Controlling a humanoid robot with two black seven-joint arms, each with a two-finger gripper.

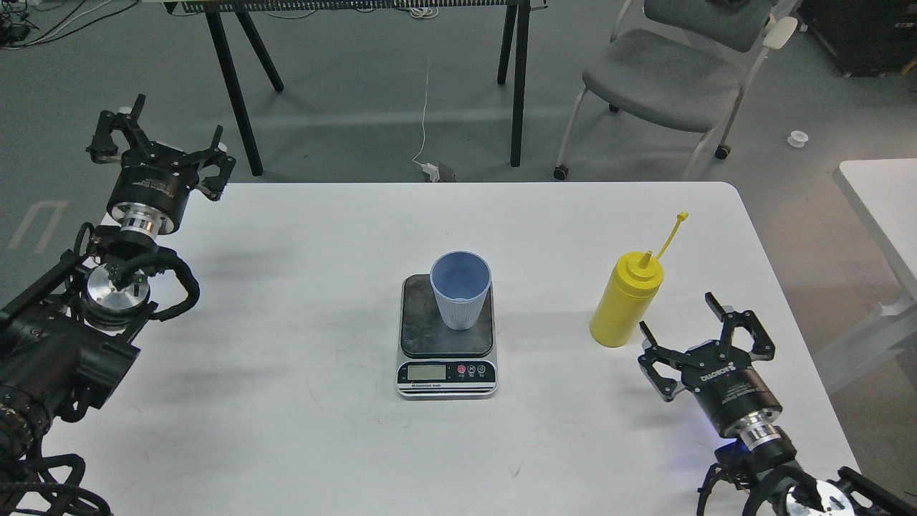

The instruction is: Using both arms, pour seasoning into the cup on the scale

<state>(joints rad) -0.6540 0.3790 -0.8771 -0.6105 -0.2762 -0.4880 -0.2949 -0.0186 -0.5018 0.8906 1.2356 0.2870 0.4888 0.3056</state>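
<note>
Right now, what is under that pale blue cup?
The cup stands on the dark platform of the scale, toward its back. The patch of platform beneath its base is covered.

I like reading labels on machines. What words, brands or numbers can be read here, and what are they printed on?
Right hand: white lettering on its black body, seemingly upside down, not legible.
Left hand: small pale print on its body, too blurred to read.
Scale: a line of print under the LCD, too small to read; the LCD shows no digits that I can read; button marks too small.
Yellow bottle and cup: no text visible.
</note>
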